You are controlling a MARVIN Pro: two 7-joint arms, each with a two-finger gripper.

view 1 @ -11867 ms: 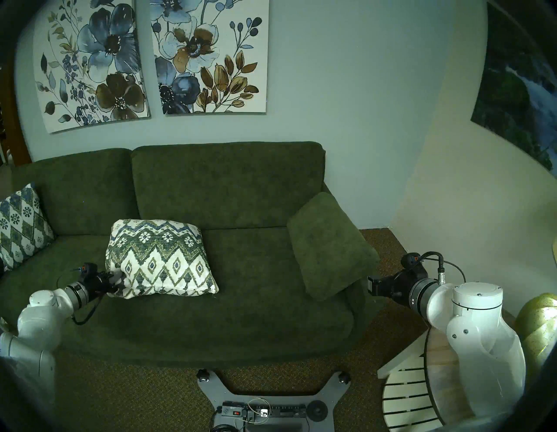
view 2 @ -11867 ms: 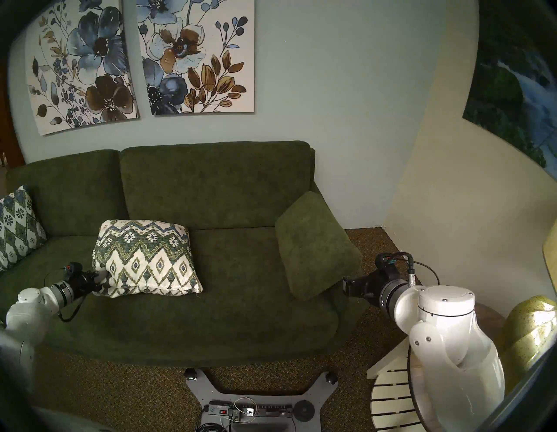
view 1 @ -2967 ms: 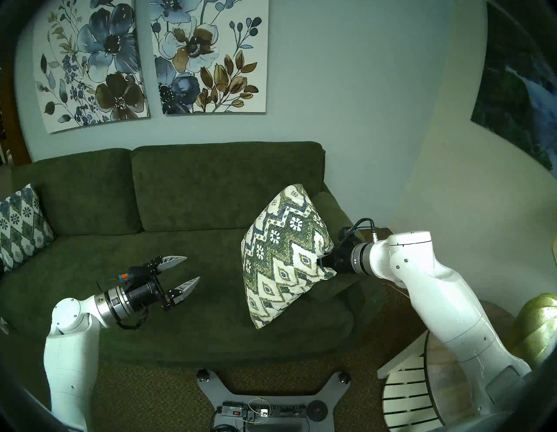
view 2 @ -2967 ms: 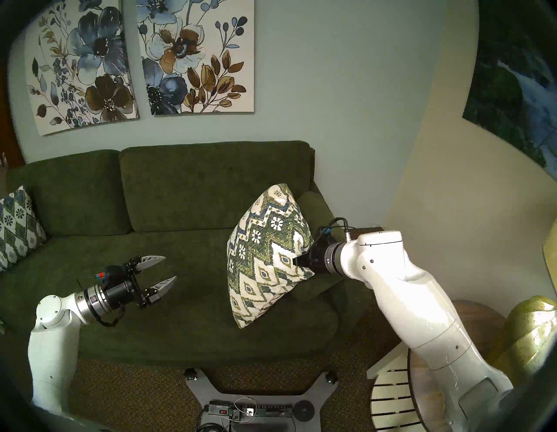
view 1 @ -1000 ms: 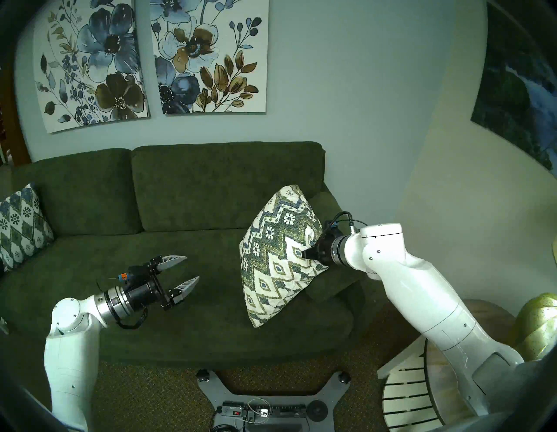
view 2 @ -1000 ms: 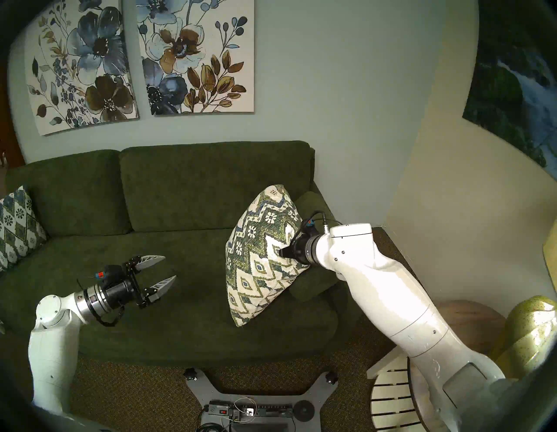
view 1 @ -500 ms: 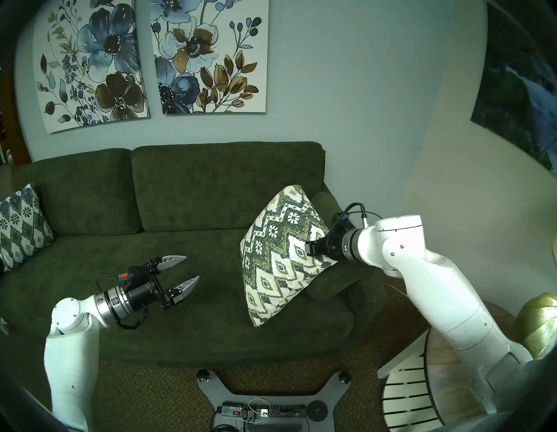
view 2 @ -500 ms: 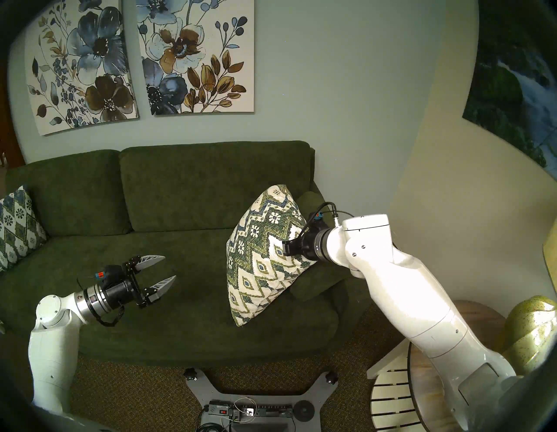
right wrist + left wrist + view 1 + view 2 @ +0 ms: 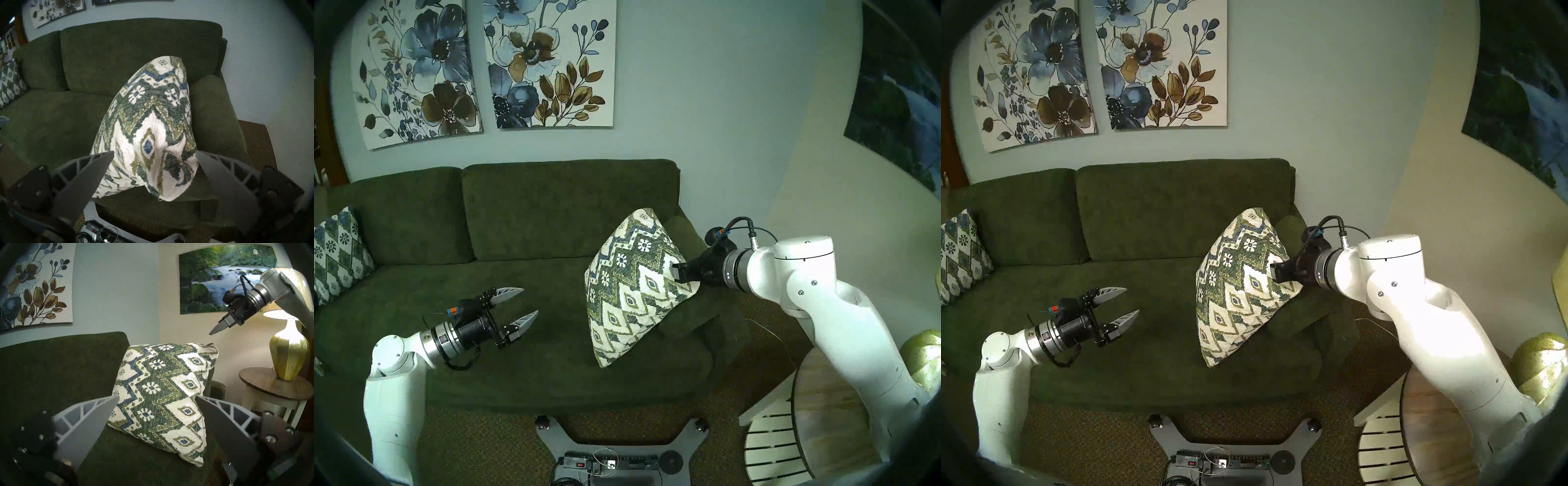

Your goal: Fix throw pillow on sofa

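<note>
The throw pillow (image 9: 633, 288), cream with olive and blue zigzags, stands on its edge at the right end of the dark green sofa (image 9: 551, 210). It leans on a plain green cushion (image 9: 690, 315). It also shows in the head right view (image 9: 1239, 292), the left wrist view (image 9: 163, 395) and the right wrist view (image 9: 149, 129). My right gripper (image 9: 675, 271) (image 9: 155, 152) is open just off the pillow's upper right corner, and in the left wrist view (image 9: 210, 333) it hangs clear above it. My left gripper (image 9: 530, 301) (image 9: 157, 396) is open and empty over the seat's middle.
A bluer diamond-patterned pillow (image 9: 337, 251) leans at the sofa's left end. A round side table (image 9: 271, 385) with a lit yellow lamp (image 9: 288, 351) stands right of the sofa, under my right arm. My base (image 9: 619, 451) sits on carpet before the sofa.
My right gripper has moved left and a little higher, and is open as before. The pillow has moved from the seat's middle to lean on the green cushion. The left arm has moved up and to the right, and its gripper has opened.
</note>
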